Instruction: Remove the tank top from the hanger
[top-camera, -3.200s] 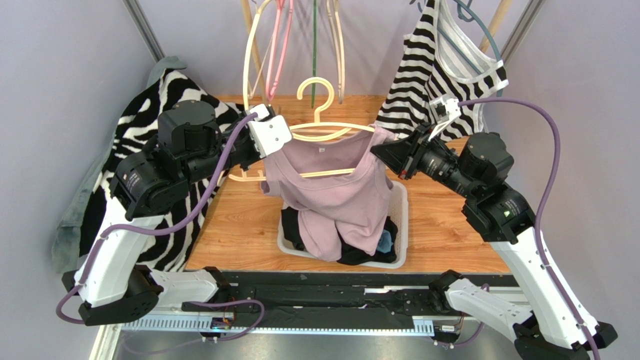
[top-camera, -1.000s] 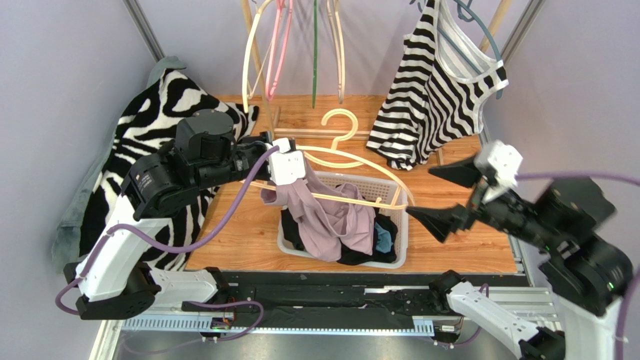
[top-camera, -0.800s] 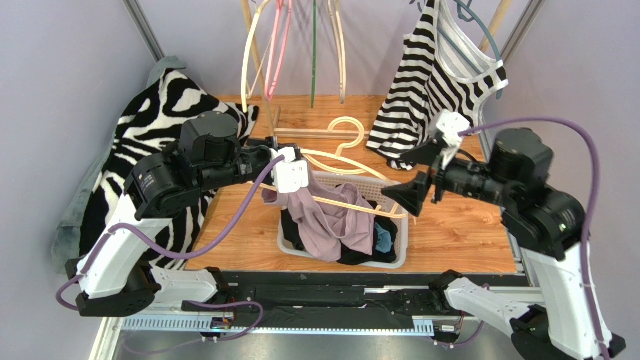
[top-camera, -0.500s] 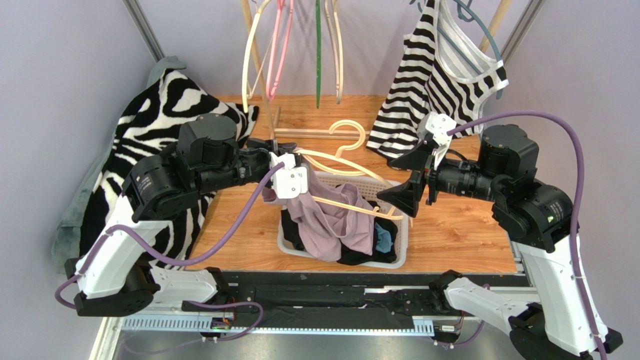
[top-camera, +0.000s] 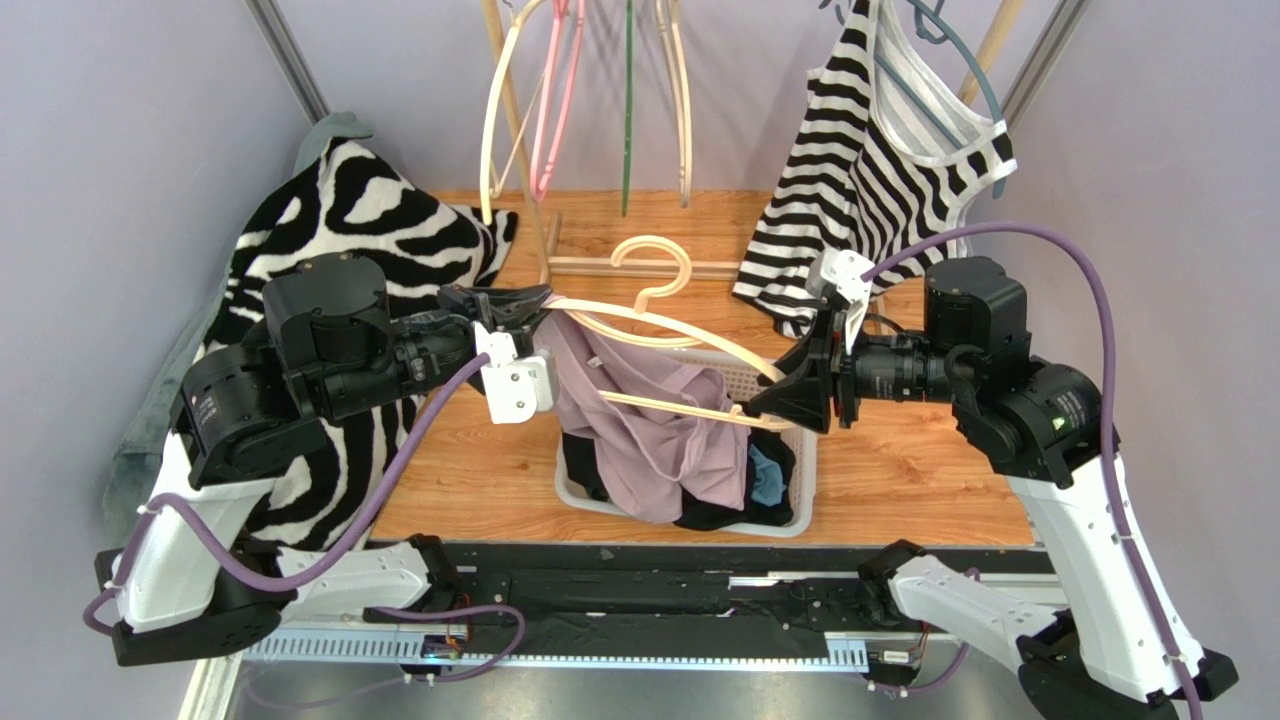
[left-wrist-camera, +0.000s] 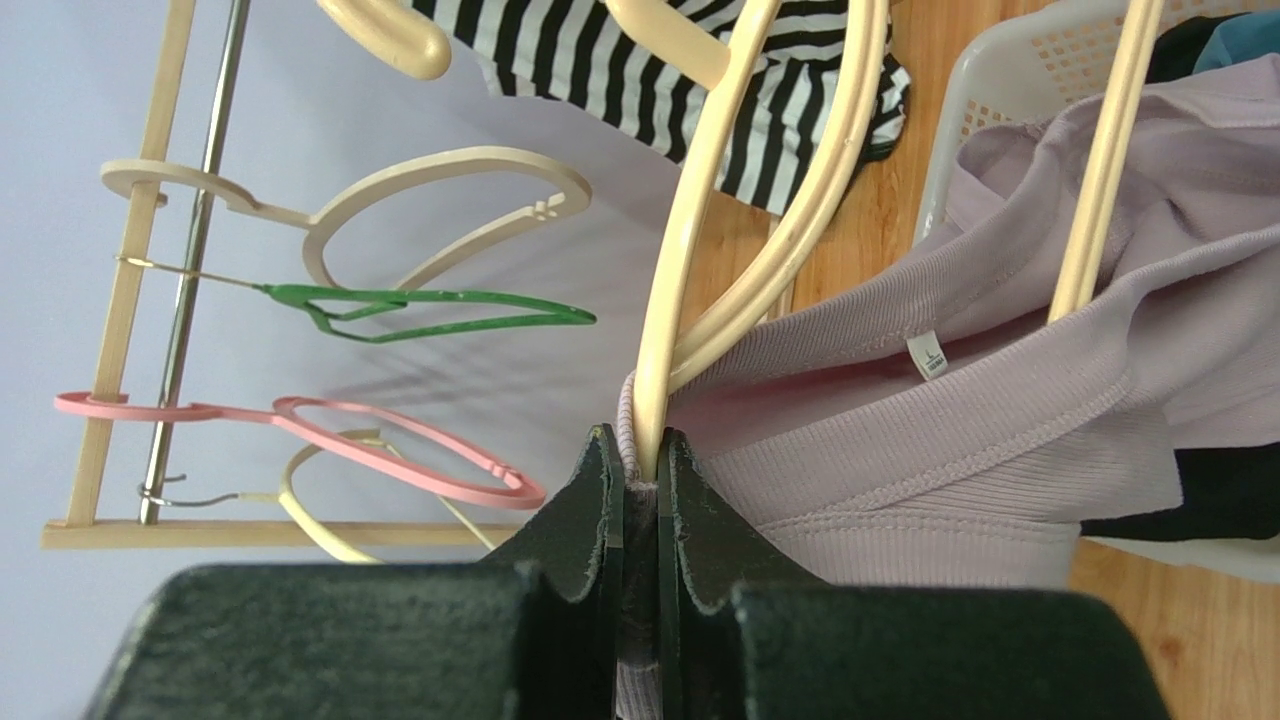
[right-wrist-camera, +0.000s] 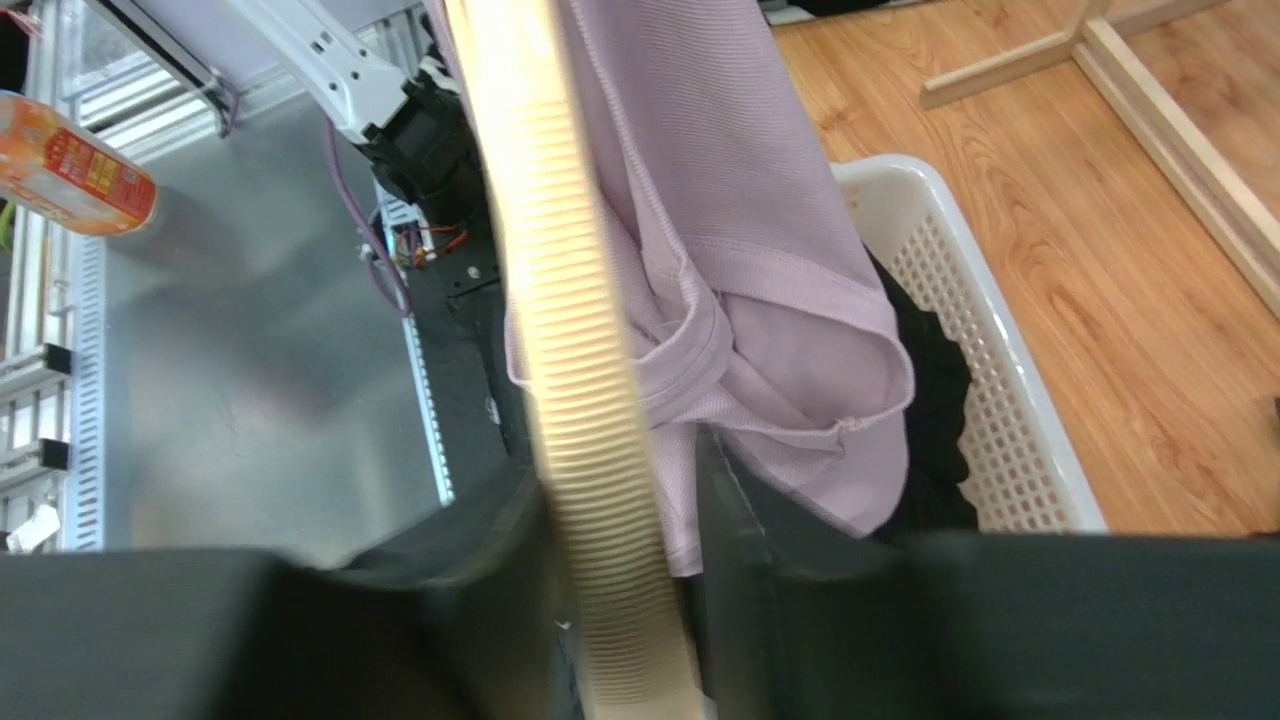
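Note:
A pale lilac tank top (top-camera: 661, 435) hangs from the left part of a cream hanger (top-camera: 661, 318) and droops into a white basket (top-camera: 804, 468). My left gripper (top-camera: 519, 305) is shut on the hanger's left end, with the top's strap pinched in too; the left wrist view shows the jaws (left-wrist-camera: 642, 465) closed on the hanger (left-wrist-camera: 706, 195) and the lilac fabric (left-wrist-camera: 962, 405). My right gripper (top-camera: 774, 402) is closing on the hanger's right end. In the right wrist view the ridged hanger arm (right-wrist-camera: 564, 300) runs between the fingers (right-wrist-camera: 624, 600), with the top (right-wrist-camera: 721, 225) beside it.
The basket holds dark clothes and a blue item (top-camera: 769, 483). A black-and-white striped top (top-camera: 887, 165) hangs at the back right. Zebra-print fabric (top-camera: 331, 210) drapes on the left. Cream, pink and green hangers (top-camera: 624, 90) hang on the rear rack.
My right gripper is closing on the hanger's right end; half a second ago it was open. My left arm has pulled back to the left with the hanger's end.

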